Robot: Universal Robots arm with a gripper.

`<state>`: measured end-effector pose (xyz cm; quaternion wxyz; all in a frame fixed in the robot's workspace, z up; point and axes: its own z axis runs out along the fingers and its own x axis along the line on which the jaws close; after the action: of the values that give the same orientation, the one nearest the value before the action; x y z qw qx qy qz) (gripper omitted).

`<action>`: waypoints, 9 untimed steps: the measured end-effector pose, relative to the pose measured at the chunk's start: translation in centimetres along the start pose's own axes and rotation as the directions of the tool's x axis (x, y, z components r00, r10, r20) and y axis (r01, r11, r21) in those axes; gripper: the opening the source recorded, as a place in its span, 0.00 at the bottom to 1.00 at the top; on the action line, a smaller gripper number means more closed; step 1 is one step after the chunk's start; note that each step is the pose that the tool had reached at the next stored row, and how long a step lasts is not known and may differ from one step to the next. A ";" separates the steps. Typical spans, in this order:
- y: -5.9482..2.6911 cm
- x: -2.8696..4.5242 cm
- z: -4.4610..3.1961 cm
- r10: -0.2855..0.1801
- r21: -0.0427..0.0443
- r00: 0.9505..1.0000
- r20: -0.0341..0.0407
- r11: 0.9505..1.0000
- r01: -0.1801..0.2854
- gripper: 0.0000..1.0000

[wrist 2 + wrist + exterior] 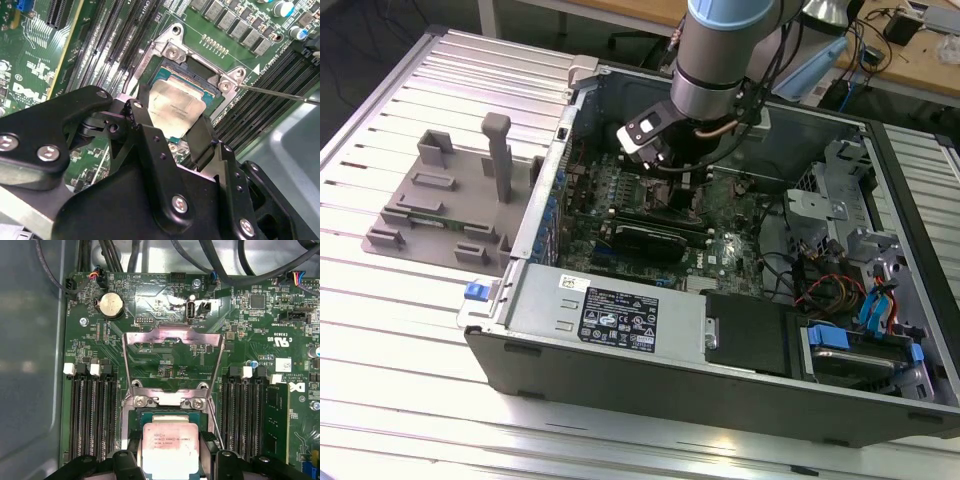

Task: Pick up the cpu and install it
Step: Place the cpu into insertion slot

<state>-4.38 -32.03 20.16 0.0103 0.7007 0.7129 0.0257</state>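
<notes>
The cpu (170, 440), a silver square chip with a pale rim, sits level over the dark motherboard socket (165, 416), and I cannot tell if it rests in it. My gripper (171, 452) is shut on the cpu, one black finger (133, 449) at each side edge. In the second wrist view the cpu (175, 102) lies between the fingers (137, 117) inside the socket frame (172, 50), with my gripper (170, 120) closed on it. In the exterior view my gripper (680, 165) reaches down into the open computer case (720, 360) above the motherboard.
The socket's metal load plate (172, 337) stands flipped open and its thin lever (280, 93) sticks out sideways. Memory slots (92, 415) flank the socket. A grey parts fixture (450, 200) lies at the exterior view's left. Power supply (610, 310), cables and drive bays (865, 335) fill the case.
</notes>
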 end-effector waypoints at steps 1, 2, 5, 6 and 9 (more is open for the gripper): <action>0.00 0.00 0.01 0.012 0.000 1.000 0.001 1.000 -0.012 0.54; -0.02 0.03 0.03 0.017 -0.001 1.000 0.001 1.000 -0.017 0.54; -0.04 0.18 0.05 0.018 -0.001 1.000 0.001 1.000 -0.018 0.54; -0.05 0.25 0.05 0.018 0.000 1.000 0.001 1.000 -0.018 0.54; -0.14 0.38 0.12 0.018 0.000 1.000 0.001 1.000 -0.018 0.54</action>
<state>-4.52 -31.65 20.05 0.0105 0.7070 0.7066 0.0257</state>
